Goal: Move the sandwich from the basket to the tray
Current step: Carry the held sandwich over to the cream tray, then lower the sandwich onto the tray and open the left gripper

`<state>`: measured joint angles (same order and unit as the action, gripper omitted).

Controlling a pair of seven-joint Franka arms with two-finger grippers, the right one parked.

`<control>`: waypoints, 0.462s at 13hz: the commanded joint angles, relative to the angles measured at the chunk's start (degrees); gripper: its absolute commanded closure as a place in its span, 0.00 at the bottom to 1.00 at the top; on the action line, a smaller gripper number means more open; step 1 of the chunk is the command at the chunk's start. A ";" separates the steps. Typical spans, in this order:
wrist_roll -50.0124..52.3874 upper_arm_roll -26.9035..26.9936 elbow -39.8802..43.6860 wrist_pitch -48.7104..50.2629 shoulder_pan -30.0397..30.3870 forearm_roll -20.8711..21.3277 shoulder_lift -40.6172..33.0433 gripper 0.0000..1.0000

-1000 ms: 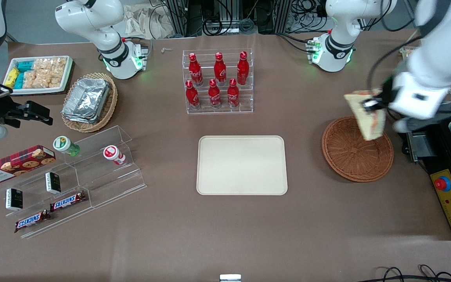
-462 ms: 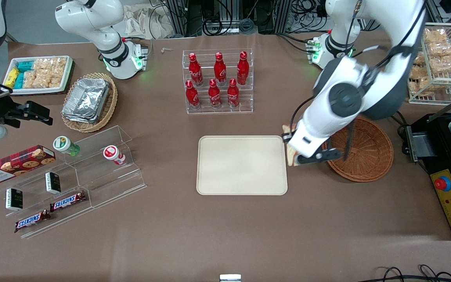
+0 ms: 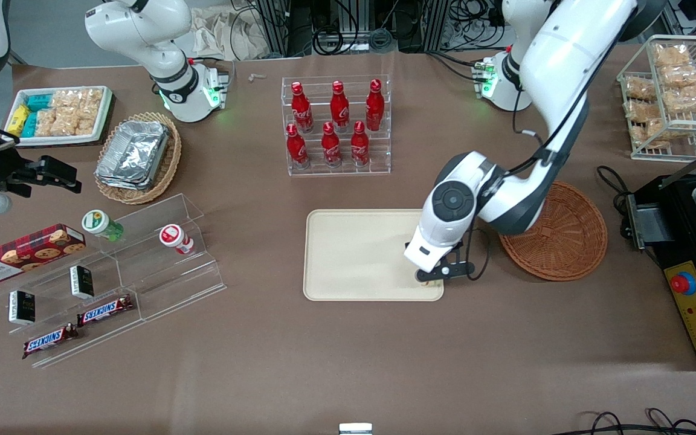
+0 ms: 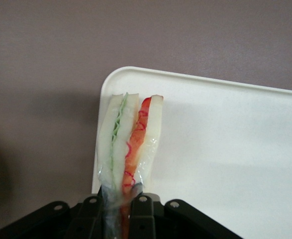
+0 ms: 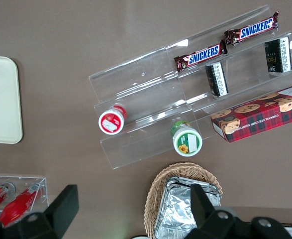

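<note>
White arm bent low, pincer (image 3: 431, 279) gripping sandwich (image 4: 128, 149), prob. above tray (image 3: 354, 254)

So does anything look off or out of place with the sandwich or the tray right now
Nothing is spilled or damaged. The one thing to watch: the claw, shut on the sandwich, holds it on edge over a corner of the tray, right at the rim, so it may land partly off the tray. The basket sits upright.

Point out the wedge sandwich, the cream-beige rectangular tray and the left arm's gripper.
Pale wedge sandwich with orange-red and green filling (image 4: 128, 144): left wrist view, on its filling edge.
Cream-beige rectangular tray (image 3: 354, 254): front view, on its bare floor.
Left arm's gripper (image 4: 122, 196): left wrist view, between fingertips clamping the sandwich.
</note>
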<state>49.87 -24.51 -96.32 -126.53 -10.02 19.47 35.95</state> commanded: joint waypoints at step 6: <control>2.86 0.16 1.23 -0.83 -1.75 3.21 3.34 0.00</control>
<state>50.96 -24.52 -96.23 -127.48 -11.21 21.26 38.53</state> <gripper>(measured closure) 0.661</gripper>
